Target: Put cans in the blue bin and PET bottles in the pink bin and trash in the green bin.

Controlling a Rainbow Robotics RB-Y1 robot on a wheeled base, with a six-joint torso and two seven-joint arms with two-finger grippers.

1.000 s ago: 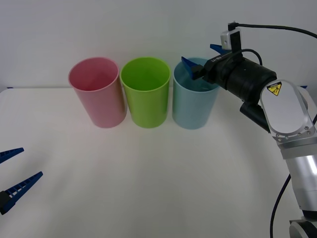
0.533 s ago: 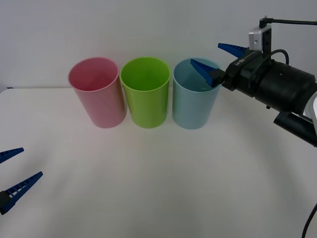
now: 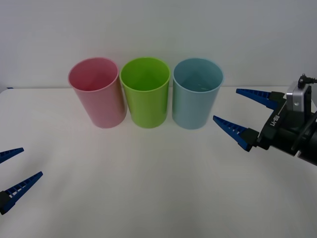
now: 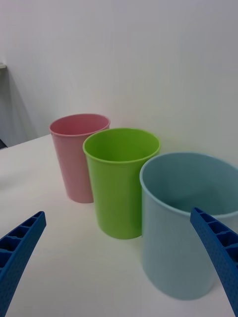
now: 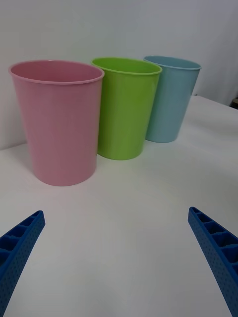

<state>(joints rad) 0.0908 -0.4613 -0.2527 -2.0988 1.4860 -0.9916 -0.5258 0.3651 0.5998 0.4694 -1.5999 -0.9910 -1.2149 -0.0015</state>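
Bins stand in a row at the far side of the white bench: pink bin, green bin, blue bin. Right gripper hovers just right of the blue bin, jaws wide and empty. Left gripper sits low at the left edge, jaws wide, empty

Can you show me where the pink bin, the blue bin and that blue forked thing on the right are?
pink bin (image 3: 101,101), front view, on its outer wall.
blue bin (image 3: 194,106), front view, on its outer wall.
right tool (image 3: 230,108), front view, midway between its two open fingertips.
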